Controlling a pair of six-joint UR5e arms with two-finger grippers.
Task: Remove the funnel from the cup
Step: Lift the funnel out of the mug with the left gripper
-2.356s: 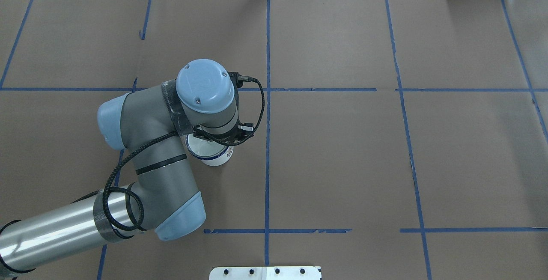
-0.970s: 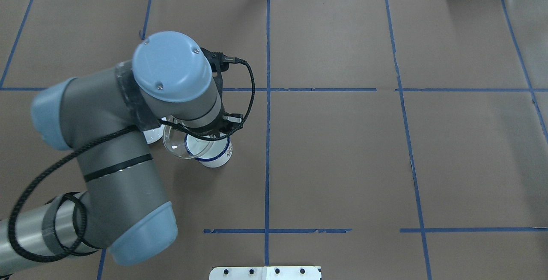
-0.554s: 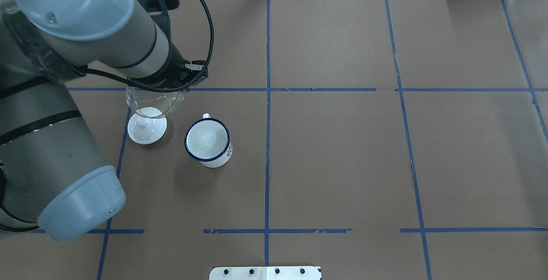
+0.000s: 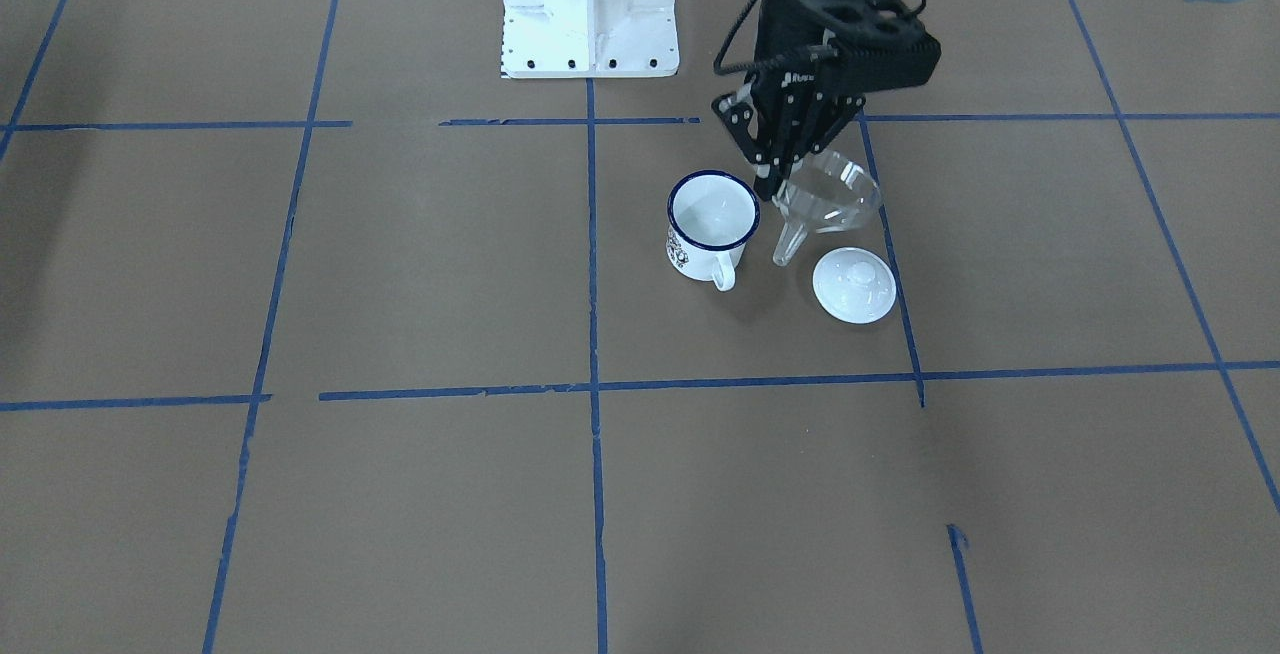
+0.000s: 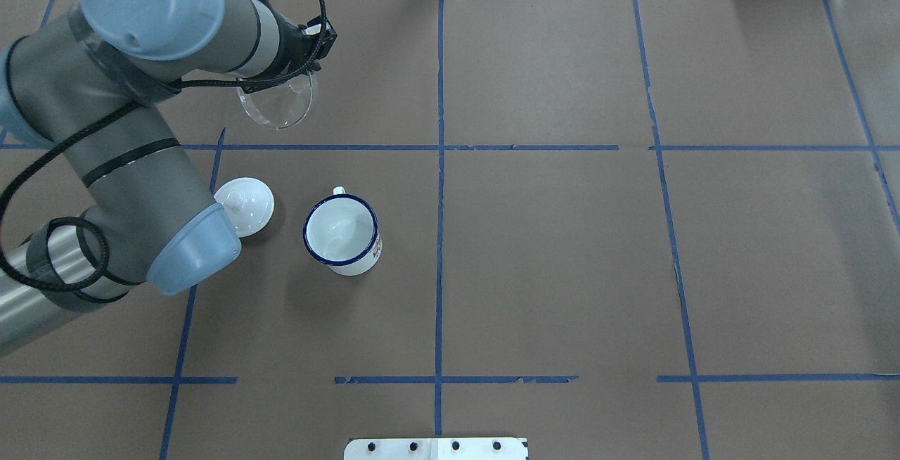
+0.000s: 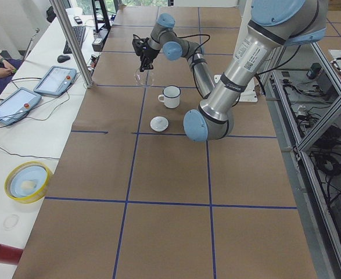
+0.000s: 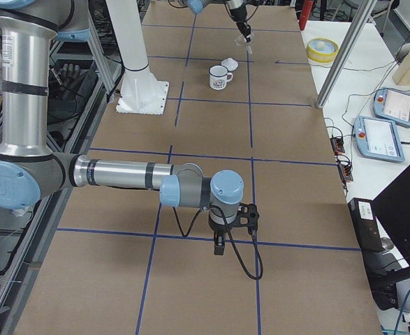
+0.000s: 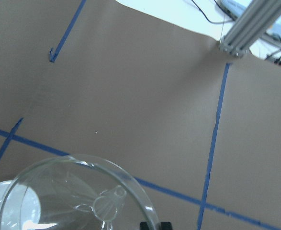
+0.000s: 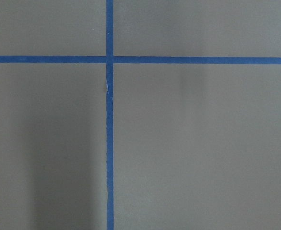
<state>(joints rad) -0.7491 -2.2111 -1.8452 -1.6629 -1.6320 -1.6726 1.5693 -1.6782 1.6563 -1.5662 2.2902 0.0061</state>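
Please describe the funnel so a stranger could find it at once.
On the brown table, find the left arm's black tool. It holds the clear cone funnel in the air; the white blue-rimmed mug and round white lid nearby are opaque.

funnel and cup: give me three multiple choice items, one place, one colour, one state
1. Where is the funnel relative to the cup? A inside it B lifted clear of it C lying under it
2. What colour is the cup's rim? A red B green C dark blue
3. The left gripper's fingers are: A shut on the funnel B open, empty C shut on the cup's handle
Answers: B, the funnel hangs in the air from the fingers; C, a dark blue ring edges the white cup; A, the fingers pinch the clear rim.
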